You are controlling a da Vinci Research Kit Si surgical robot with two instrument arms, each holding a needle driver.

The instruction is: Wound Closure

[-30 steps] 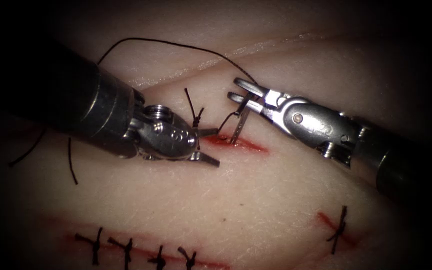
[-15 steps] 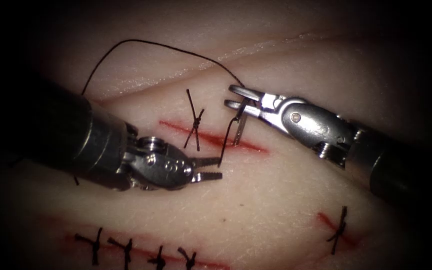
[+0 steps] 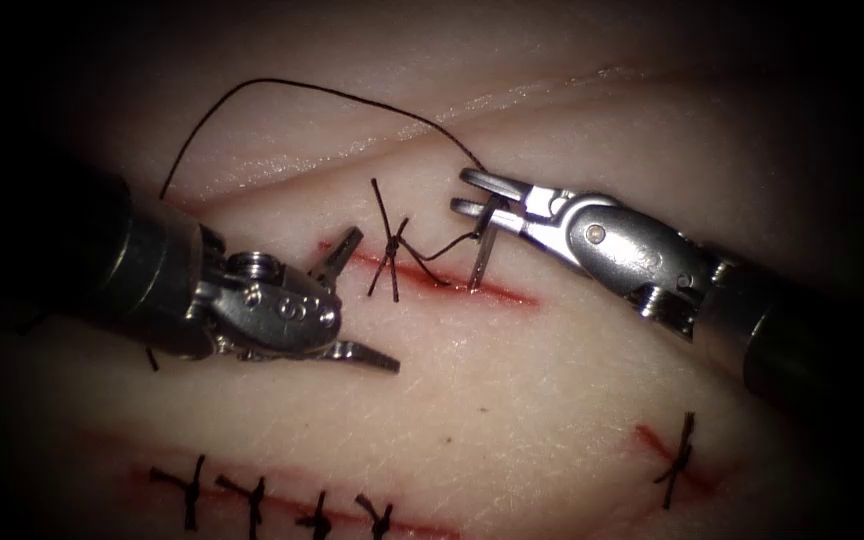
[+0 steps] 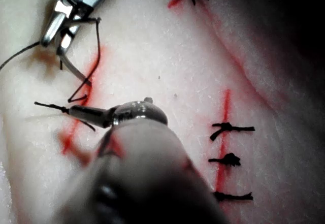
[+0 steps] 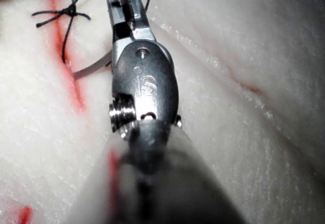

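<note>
Steel needle (image 3: pixel 480 262) held by right tool (image 3: pixel 474 193), tip in cut (image 3: pixel 472 287).

Surgical practice bench: stitched tissue (image 3: pixel 552 380), robot tools.

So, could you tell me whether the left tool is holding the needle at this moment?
No, the left tool has its jaws wide open on nothing, while the right tool grips the needle near its upper end.
</note>
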